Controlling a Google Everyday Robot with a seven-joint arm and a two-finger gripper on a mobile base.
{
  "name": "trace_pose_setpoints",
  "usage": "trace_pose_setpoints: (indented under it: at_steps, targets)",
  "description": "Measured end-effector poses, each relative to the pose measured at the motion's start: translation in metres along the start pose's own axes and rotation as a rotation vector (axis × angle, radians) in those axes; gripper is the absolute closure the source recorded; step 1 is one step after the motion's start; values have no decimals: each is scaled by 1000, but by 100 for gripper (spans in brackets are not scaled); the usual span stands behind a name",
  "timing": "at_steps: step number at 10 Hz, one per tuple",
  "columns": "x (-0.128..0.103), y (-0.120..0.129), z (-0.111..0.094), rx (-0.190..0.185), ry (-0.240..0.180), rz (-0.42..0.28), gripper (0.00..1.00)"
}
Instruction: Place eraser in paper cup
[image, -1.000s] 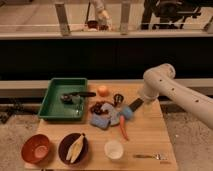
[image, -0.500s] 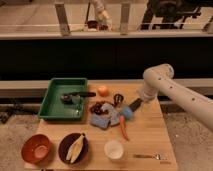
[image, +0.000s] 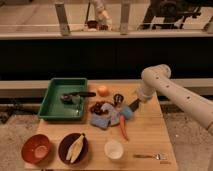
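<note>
The white paper cup (image: 114, 149) stands upright near the table's front edge, in the middle. My gripper (image: 132, 106) hangs from the white arm (image: 165, 90) at the right. It sits low over the table, just right of a blue cloth (image: 104, 119) and above the carrot (image: 122, 126). A small dark object (image: 118, 98) sits just left of the gripper; I cannot tell whether it is the eraser. No other black oblong block shows clearly. The cup is well in front of the gripper, with nothing visible inside it.
A green tray (image: 55, 107) at the back left holds a black-handled utensil (image: 80, 94). An orange fruit (image: 102, 90) and dark red pieces (image: 99, 107) lie near the cloth. An orange-brown bowl (image: 36, 148) and a dark bowl (image: 64, 152) with a banana stand front left. A fork (image: 150, 156) lies front right.
</note>
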Motion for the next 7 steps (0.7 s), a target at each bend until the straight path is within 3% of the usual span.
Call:
trace_pose_setpoints:
  at_steps: [4, 7]
  targets:
    - [-16, -5, 9, -18, -14, -54, 20]
    - [-49, -9, 11, -25, -16, -105, 20]
